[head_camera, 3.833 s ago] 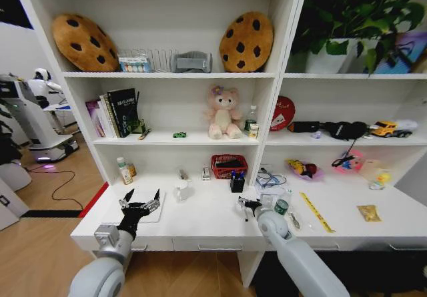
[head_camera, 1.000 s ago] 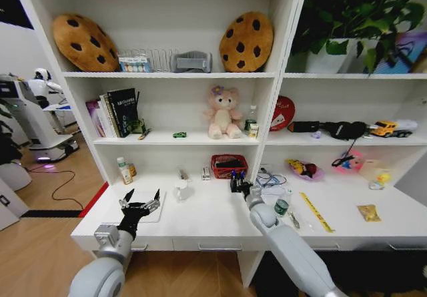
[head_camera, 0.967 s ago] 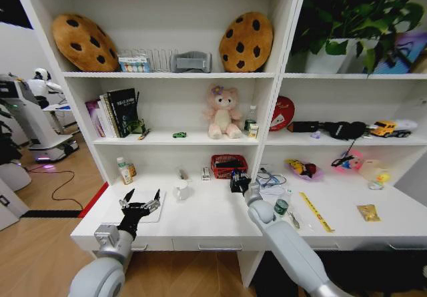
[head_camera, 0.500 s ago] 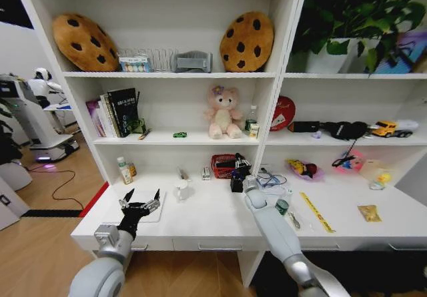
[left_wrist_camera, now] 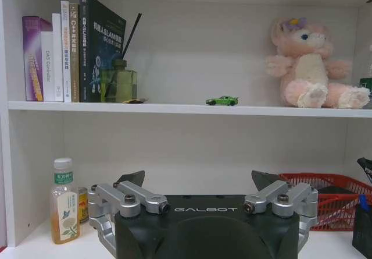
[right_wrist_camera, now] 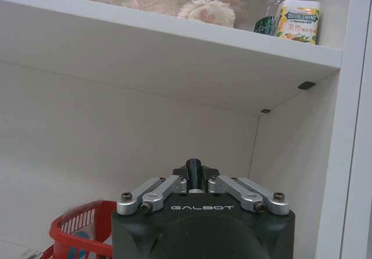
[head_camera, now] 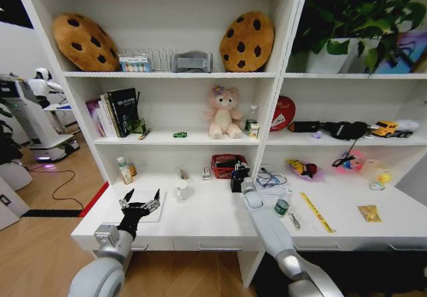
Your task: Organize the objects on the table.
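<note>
Right claw now farther back by red basket, seemingly clamping something dark.

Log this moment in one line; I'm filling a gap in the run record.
left gripper open, parked over left end of desk | right gripper shut on dark-tipped item, over black holder by red basket

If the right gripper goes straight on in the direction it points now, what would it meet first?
Probably the white back wall under the shelf. The right gripper, shut on a dark object, points at it, with the red basket lower and to one side. Depth is unclear.
</note>
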Robot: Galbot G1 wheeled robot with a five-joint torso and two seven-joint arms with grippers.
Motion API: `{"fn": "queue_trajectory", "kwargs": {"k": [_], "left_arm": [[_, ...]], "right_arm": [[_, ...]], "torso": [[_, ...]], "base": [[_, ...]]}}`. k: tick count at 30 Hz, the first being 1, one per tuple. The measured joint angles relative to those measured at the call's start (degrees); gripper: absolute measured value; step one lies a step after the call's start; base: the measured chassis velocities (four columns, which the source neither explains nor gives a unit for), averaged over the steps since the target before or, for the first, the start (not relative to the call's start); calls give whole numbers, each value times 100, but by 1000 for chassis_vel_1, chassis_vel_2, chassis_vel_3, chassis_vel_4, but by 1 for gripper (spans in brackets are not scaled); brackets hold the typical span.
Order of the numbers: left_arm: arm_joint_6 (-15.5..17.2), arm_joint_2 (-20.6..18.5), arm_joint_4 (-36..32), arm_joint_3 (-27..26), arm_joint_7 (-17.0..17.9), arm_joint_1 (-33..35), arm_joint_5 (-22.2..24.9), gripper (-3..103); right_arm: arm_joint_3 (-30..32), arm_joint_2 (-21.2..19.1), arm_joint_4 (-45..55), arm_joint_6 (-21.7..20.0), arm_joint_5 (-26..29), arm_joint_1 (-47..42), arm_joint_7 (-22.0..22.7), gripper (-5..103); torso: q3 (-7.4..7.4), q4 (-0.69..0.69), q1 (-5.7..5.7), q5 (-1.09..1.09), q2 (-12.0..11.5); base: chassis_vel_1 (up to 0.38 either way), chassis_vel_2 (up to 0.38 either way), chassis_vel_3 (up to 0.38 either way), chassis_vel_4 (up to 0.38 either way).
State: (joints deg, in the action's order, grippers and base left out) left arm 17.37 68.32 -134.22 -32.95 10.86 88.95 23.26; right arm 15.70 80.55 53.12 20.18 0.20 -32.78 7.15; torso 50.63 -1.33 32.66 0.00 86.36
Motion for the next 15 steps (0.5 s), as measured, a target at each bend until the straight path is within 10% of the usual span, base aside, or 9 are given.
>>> {"fn": "queue_trajectory", "kwargs": {"k": [9,15], "left_arm": [[0,0,0,0,0,0,0,100],[0,0,0,0,1,0,0,100]], "right_arm": [[-5,5,36,-36,-24,-92,119,27],[-119,-93,444,-144,21,-245,317,65]], "torso": [[0,0,-1,0,0],[0,0,-1,1,-1]], "base": [[0,0,0,0],[0,0,0,0]]}}
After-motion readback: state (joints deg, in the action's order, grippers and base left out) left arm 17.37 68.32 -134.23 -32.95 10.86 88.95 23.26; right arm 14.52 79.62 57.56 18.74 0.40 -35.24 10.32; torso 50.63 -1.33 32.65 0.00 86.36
